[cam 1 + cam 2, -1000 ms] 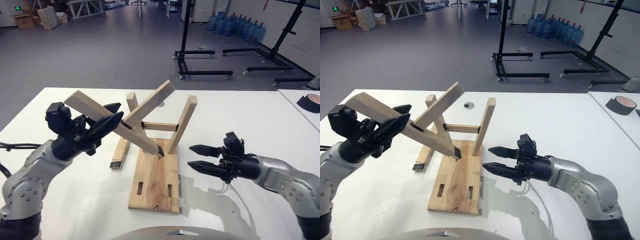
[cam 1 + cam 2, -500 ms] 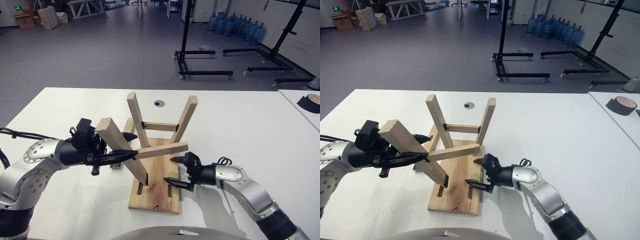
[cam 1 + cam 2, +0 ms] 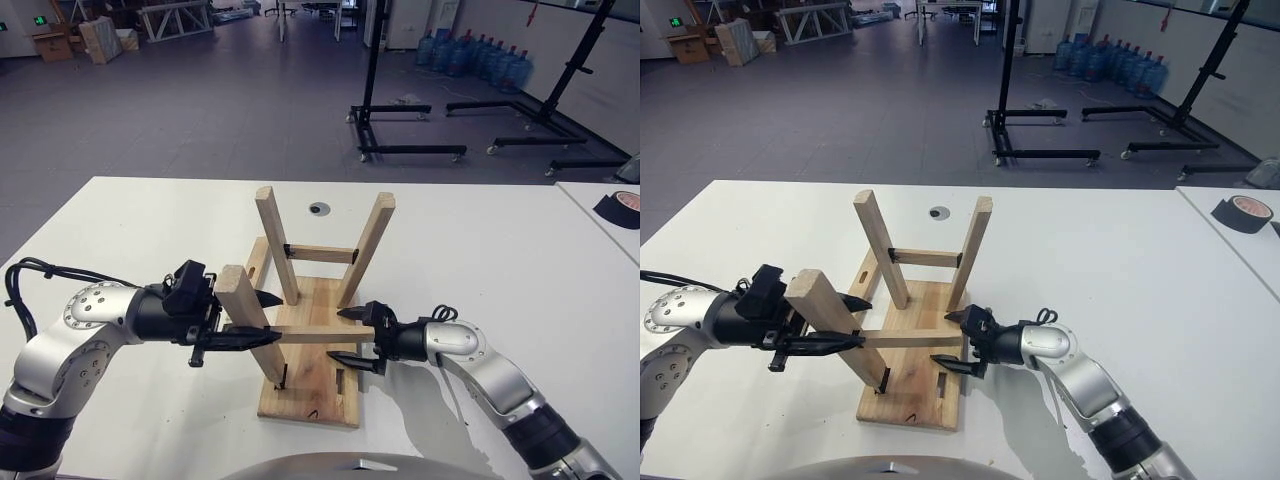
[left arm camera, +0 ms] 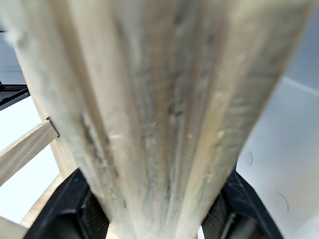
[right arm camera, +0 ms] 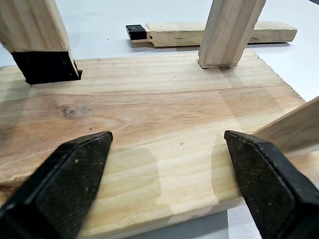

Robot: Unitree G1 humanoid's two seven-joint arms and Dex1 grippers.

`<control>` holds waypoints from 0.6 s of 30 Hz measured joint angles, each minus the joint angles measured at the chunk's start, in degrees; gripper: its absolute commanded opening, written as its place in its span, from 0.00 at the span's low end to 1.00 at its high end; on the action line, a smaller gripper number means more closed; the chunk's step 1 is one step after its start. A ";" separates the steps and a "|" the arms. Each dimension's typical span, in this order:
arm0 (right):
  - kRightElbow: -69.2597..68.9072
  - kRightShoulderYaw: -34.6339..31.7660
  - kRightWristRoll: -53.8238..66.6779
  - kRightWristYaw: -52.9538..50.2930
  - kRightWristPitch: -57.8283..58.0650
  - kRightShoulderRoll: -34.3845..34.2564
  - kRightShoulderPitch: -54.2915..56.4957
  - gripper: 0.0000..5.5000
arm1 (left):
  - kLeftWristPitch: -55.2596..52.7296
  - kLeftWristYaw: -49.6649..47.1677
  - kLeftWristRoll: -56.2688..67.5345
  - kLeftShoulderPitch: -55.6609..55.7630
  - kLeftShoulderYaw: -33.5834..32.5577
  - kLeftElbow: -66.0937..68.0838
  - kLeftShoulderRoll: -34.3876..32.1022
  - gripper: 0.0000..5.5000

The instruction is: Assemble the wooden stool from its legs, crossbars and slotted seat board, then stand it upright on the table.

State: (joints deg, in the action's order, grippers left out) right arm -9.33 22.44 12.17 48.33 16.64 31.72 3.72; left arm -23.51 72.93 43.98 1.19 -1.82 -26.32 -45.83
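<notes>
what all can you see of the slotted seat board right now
The seat board is a pale, rectangular plank of grained wood lying flat on the white table. Two upright legs stand in its far end, joined by a crossbar. A third leg, clamped in the left gripper, meets it black tip first at a near slot; whether seated is unclear. The open right gripper hangs just above its right side.

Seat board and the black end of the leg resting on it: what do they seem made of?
Seat board: light wood, apparently unfinished; grain lines and a knot show, and the surface is matt. Leg end: matt black covering over wood, perhaps paint or tape; cannot tell which.
</notes>
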 measured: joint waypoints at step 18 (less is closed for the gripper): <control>2.10 1.21 -2.16 0.19 -2.19 0.17 2.46 0.75 | 11.81 0.11 -4.94 -3.14 5.91 -1.75 -3.02 0.37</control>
State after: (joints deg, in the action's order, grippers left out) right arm -7.23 23.65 10.00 48.52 14.45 31.89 6.18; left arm -11.70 73.04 39.04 -1.94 4.10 -28.06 -48.86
